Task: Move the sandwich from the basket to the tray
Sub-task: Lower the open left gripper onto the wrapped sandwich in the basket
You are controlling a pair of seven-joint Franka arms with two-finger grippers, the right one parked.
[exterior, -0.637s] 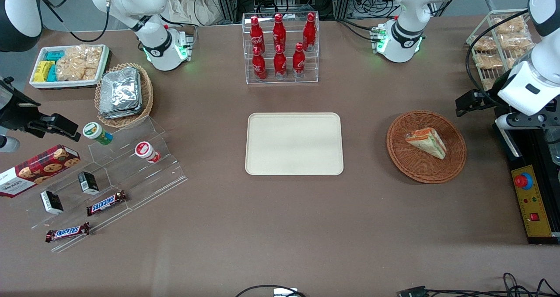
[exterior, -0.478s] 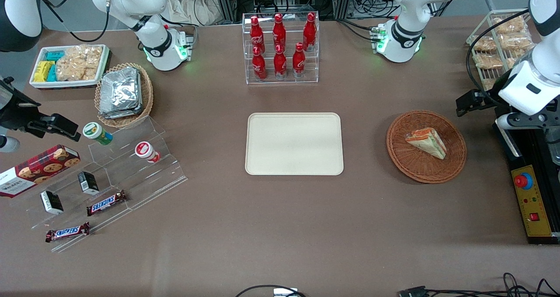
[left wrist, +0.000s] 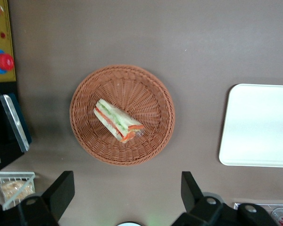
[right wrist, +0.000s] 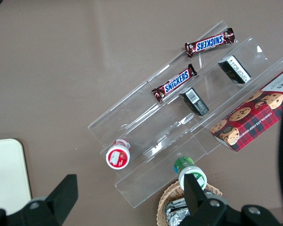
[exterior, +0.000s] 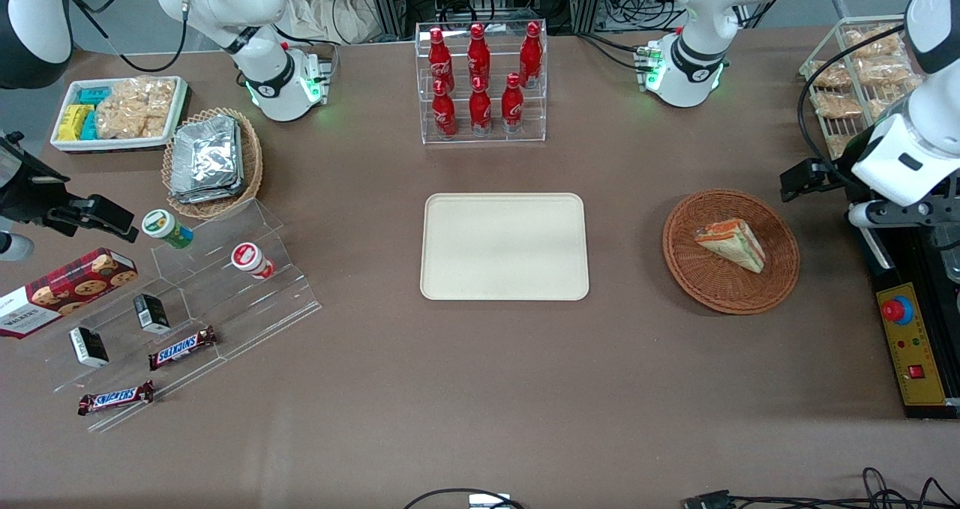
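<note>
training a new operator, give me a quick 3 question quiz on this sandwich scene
1. True or false: the sandwich lies in the reddish-brown wicker basket.
2. What is on the cream tray? A) a sandwich B) nothing C) a cola bottle
3. Fill in: the left gripper, fingers open, hangs above the table beside the ____.

Key: 1 true; 2 B; 3 basket.
</note>
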